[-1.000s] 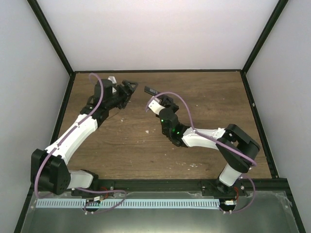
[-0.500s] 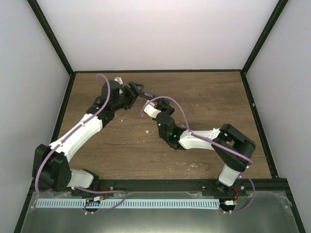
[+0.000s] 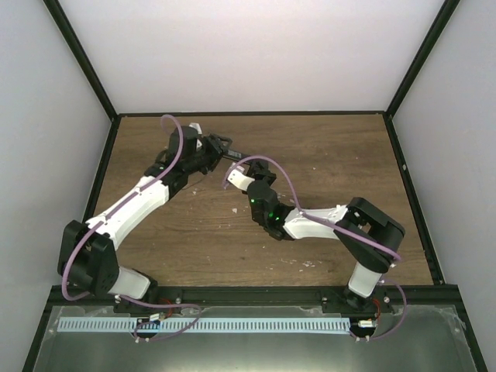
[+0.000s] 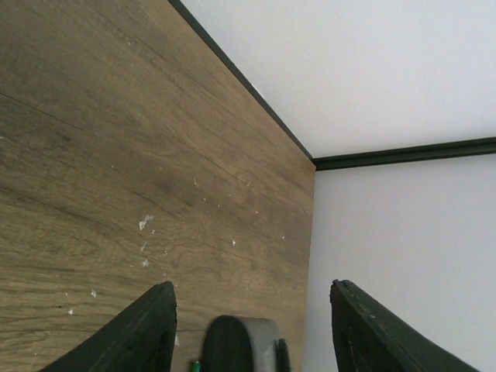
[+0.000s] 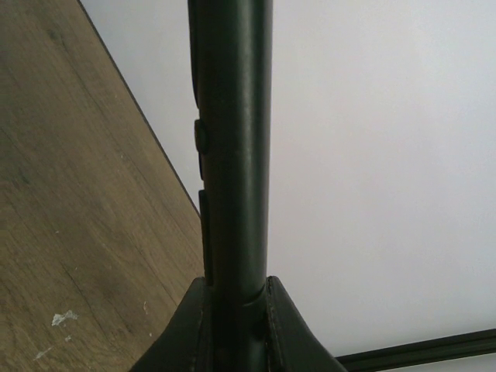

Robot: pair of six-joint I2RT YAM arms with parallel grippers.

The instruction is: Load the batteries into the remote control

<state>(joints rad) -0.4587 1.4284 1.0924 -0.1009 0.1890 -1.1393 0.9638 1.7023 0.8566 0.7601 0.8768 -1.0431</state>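
Observation:
My right gripper [image 3: 242,165] is shut on the remote control [image 3: 232,154], a slim black bar held off the table and pointing toward the back left. In the right wrist view the remote [image 5: 232,139] rises straight out of my shut right gripper [image 5: 235,283], small side buttons showing. My left gripper [image 3: 220,145] is open, its fingers right at the remote's free end. In the left wrist view my left gripper [image 4: 252,285] is wide open, with a blurred black-and-grey rounded end [image 4: 240,345] low between the fingers and a tiny green speck beside it. No battery is clearly visible.
The wooden table [image 3: 325,155] is boxed in by white walls with black frame edges [image 3: 248,114] at the back and sides. Small white flecks [image 3: 235,209] dot the wood. Both arms meet at the back centre-left.
My left arm has swung right, bringing its open gripper up to the remote's end. My right gripper has shifted slightly left and down with the remote still held.

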